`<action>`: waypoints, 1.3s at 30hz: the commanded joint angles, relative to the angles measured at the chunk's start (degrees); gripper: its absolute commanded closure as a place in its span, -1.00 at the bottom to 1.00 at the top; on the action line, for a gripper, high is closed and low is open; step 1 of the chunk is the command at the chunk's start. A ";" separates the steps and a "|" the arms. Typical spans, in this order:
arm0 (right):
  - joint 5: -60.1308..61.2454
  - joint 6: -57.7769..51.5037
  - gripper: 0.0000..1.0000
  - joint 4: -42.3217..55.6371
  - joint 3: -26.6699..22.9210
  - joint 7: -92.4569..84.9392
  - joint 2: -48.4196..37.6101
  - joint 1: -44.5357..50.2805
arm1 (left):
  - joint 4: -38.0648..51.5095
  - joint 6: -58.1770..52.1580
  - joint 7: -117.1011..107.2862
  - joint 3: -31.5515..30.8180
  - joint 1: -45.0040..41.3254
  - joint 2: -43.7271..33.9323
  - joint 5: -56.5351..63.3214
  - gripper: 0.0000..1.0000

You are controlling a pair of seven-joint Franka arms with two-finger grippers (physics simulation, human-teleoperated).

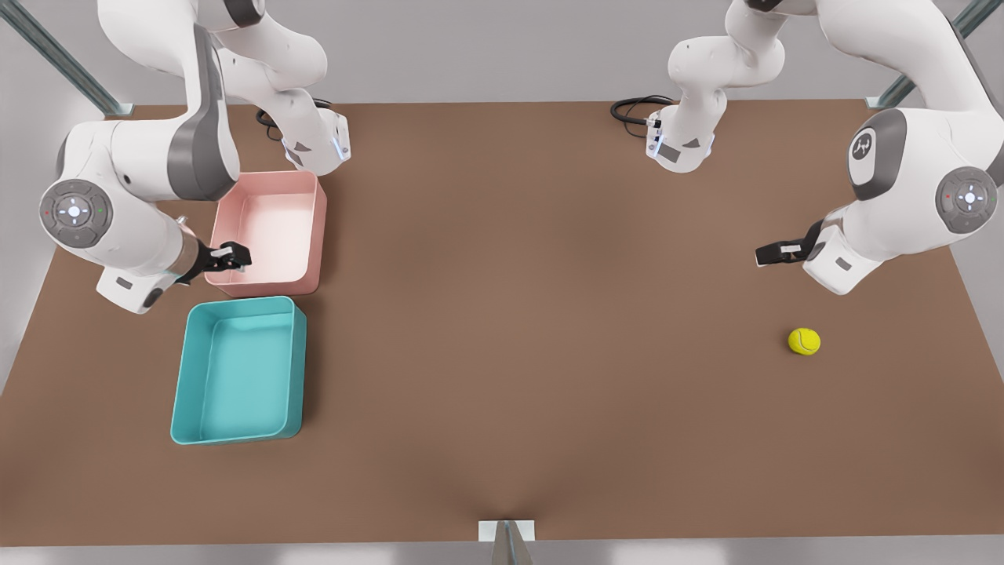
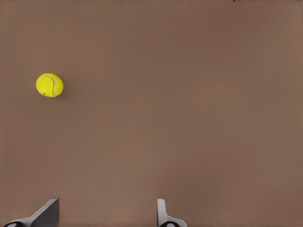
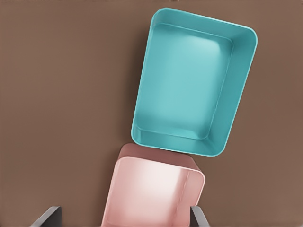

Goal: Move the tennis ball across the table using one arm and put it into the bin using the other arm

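Over the pink bin [image 1: 271, 231] my right gripper [image 1: 233, 256] hangs spread; near the tennis ball [image 1: 804, 341] on the table [image 1: 510, 314], my left gripper [image 1: 773, 253] hangs spread, empty.

One tennis ball [image 1: 804, 341]; two bins, pink [image 1: 271, 233] and teal [image 1: 239, 370]; two arms.

Cut-off and covered parts from my station

I'm seeing the pink bin [image 3: 151, 198] running off the edge between the right gripper [image 3: 125, 216] fingertips, whose fingers are cropped to their tips; in the front view that gripper [image 1: 233, 256] is covering part of the bin's rim [image 1: 271, 177]. The left gripper [image 2: 106, 213] fingers are cropped likewise.
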 commanded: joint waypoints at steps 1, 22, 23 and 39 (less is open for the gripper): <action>0.26 0.11 -1.00 0.05 -0.04 4.79 -0.05 0.00 | 0.02 -0.16 -2.54 -0.02 0.00 -0.07 0.03 -1.00; -0.01 -0.85 -1.00 1.90 0.22 9.97 0.74 0.35 | -8.41 38.33 141.42 6.93 18.20 24.80 7.05 0.57; -0.09 -0.85 -1.00 1.72 0.22 10.94 0.65 0.52 | -12.01 44.92 141.68 6.93 18.81 24.62 9.16 0.57; -0.44 -2.00 -1.00 1.54 0.57 11.12 0.91 1.40 | -20.37 57.32 122.27 6.84 18.81 25.68 11.89 0.57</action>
